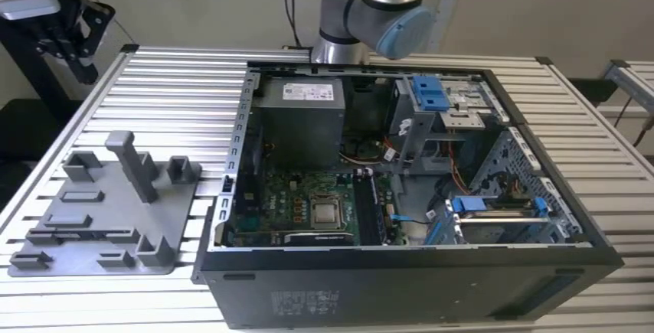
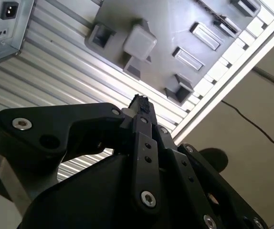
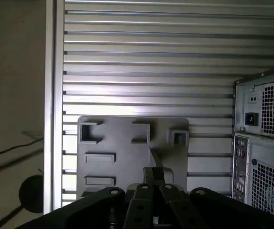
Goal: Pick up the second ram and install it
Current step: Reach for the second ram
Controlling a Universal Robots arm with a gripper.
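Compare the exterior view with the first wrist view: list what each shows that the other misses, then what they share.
Exterior view: inside the open black computer case, a green motherboard, a grey boxy power supply and blue plastic drive latches, plus the arm's grey-and-blue joint. First wrist view: that case's perforated rear panel with a power socket, and the black gripper. Both: the grey plastic tray with upright posts on the slatted aluminium table.

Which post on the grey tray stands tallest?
The slim post toward the far side of the grey tray in the exterior view. It rises well above the others, which are all short and stubby.
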